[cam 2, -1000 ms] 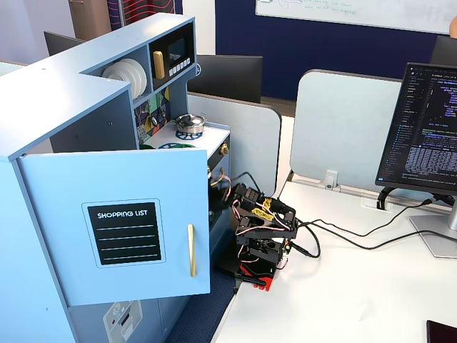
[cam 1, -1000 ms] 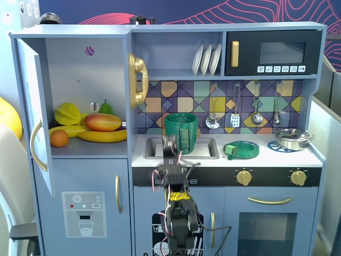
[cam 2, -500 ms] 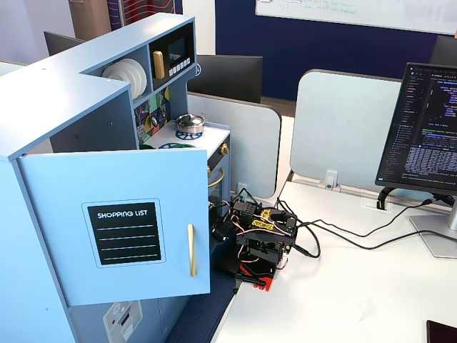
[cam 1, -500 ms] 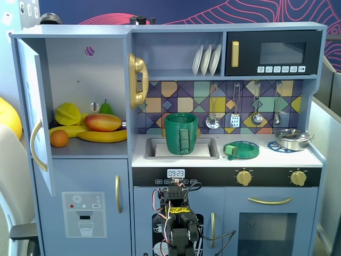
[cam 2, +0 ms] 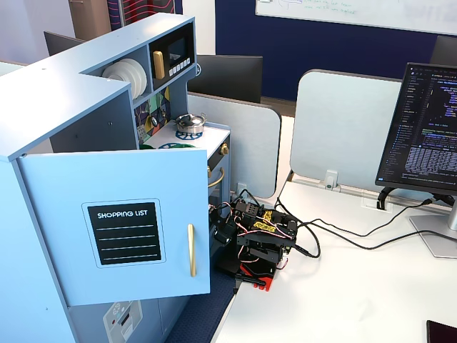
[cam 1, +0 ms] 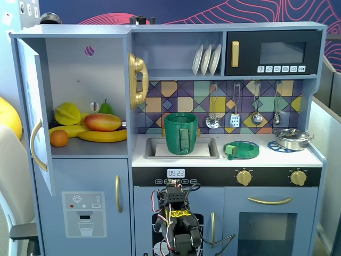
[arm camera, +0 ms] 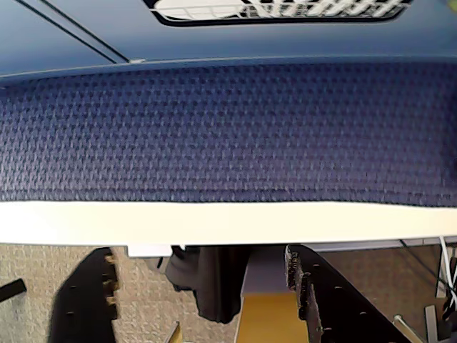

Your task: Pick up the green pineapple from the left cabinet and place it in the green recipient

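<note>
Since one second ago the arm [cam 1: 176, 224] has dropped from in front of the sink to a folded pose low before the lower doors; over the last half second it barely shifted. Gripper [arm camera: 207, 307]: seen in the wrist view at the bottom edge, its two dark fingers [arm camera: 325, 300] stand well apart with nothing between them, pointing at a dark blue mat [arm camera: 228, 132] and a white table edge.

Cabinet [cam 1: 80, 96]: its door [cam 1: 34, 112] hangs open to the left in a fixed view, leaving the shelf front unobstructed. On the shelf lie a mango [cam 1: 102, 122], a banana [cam 1: 101, 136], an orange [cam 1: 59, 138], a yellow star fruit [cam 1: 67, 113] and a green pear [cam 1: 106, 108] at the back. The pineapple cannot be made out among them.

Pot [cam 1: 181, 133]: upright in the sink [cam 1: 205, 149], handle facing the camera, rim clear above; its contents cannot be seen. A flat green dish [cam 1: 241, 149] lies on the counter to its right, and a steel pan [cam 1: 291, 138] farther right.

In another fixed view the open door [cam 2: 121, 221] projects toward the arm [cam 2: 258, 239], with bare white table [cam 2: 343, 300] to the right.
</note>
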Robot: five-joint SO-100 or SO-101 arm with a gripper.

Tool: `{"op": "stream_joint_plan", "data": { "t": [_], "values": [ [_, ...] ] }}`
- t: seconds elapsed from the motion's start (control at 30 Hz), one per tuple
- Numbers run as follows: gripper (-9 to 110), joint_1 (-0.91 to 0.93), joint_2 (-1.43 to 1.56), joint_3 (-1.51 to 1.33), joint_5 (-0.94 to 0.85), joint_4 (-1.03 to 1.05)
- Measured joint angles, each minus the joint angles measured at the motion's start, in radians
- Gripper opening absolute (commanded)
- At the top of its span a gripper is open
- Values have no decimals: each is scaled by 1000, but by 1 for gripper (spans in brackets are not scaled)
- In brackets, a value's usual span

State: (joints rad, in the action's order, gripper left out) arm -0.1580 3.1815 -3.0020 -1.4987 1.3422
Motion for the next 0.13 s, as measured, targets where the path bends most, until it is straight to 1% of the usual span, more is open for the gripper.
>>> {"op": "stream_joint_plan", "data": {
  "t": [0.13],
  "values": [
    [15, -14, 0, 0, 2, 0]
  ]
}}
